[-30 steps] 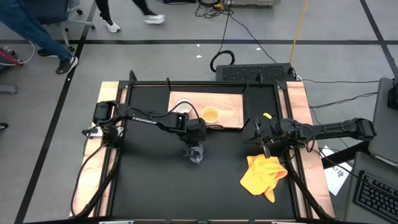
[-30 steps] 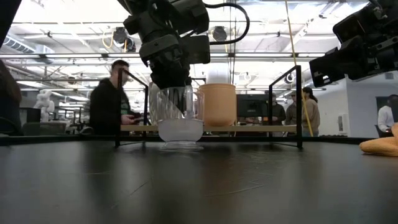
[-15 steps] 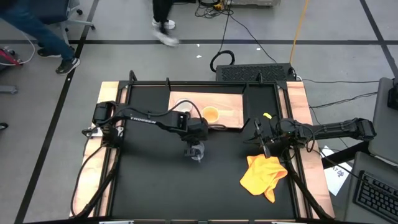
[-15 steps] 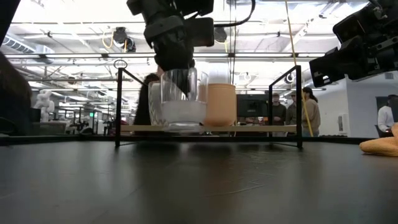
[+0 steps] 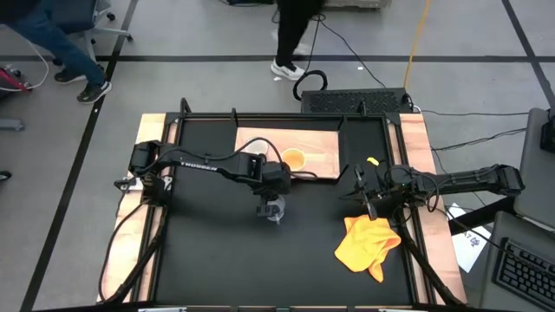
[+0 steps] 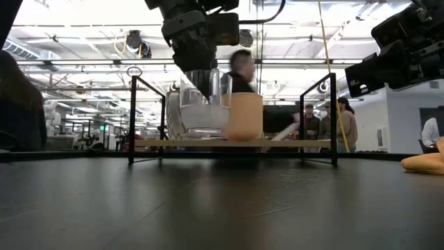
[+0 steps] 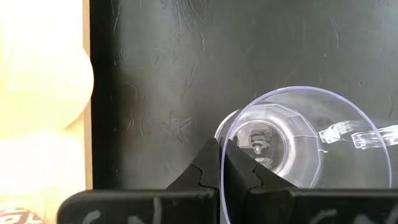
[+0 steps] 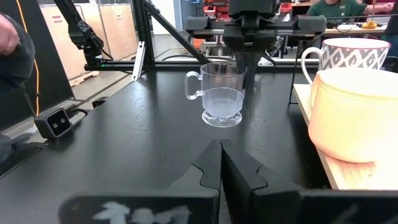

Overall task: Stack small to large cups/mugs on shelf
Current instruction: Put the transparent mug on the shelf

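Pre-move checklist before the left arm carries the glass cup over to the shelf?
1. Left gripper clamped on the glass cup rim: ok.
2. Cup lifted off the table: ok, the low view shows it in the air.
3. Cup upright: ok.
4. Orange mug open and upright on the shelf: ok.
5. White mug on the shelf beside it: ok.
6. Right gripper parked, shut, near the yellow cloth: ok.
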You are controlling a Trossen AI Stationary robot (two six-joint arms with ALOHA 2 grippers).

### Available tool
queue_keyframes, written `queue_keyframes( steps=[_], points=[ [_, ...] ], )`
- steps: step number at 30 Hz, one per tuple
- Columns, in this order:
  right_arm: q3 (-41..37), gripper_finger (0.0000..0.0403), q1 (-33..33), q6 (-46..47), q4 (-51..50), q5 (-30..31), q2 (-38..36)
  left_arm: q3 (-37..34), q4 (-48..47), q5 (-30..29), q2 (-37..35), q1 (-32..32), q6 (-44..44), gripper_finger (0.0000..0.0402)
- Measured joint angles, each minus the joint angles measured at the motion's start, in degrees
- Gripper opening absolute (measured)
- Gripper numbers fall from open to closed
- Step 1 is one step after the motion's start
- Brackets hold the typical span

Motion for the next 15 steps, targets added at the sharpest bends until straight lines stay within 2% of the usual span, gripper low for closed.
queue_keyframes(
  steps=[15],
  points=[
    [0.0, 0.0000, 0.0, 0.0, 0.0, 0.0, 0.0, 0.1, -0.6, -1.1, -1.2, 0.0, -0.5, 0.0001]
  ],
)
